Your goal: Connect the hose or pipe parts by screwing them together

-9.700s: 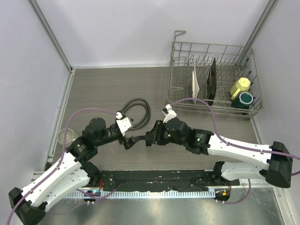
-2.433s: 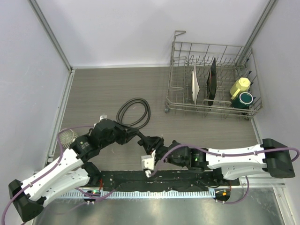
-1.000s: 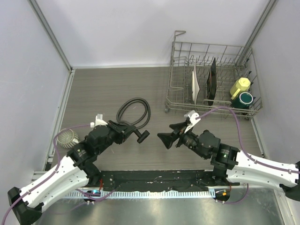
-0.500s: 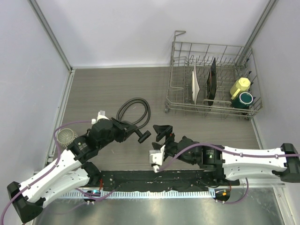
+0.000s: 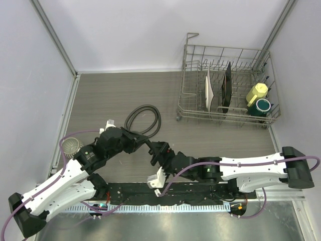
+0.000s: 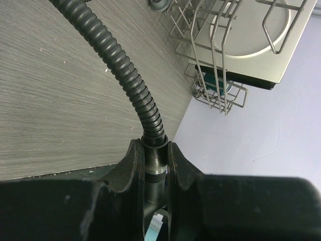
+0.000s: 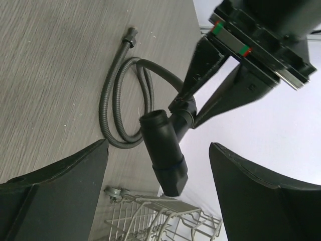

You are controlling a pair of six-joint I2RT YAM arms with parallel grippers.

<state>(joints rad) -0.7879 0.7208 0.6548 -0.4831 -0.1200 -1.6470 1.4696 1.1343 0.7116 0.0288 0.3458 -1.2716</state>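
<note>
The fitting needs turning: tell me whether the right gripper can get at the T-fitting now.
Probably yes: the right gripper is open with its fingers either side of the T-fitting, nothing between; the left gripper holds the hose end.

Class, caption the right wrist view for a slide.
Open right gripper faces the T-shaped fitting at the hose end held by the left gripper.

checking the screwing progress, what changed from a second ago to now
The right arm swung back in from the right to the fitting; its jaws stand open either side of it, not gripping. The left arm hardly moved, jaws shut on the hose end throughout. Hose coil and rack unchanged.
</note>
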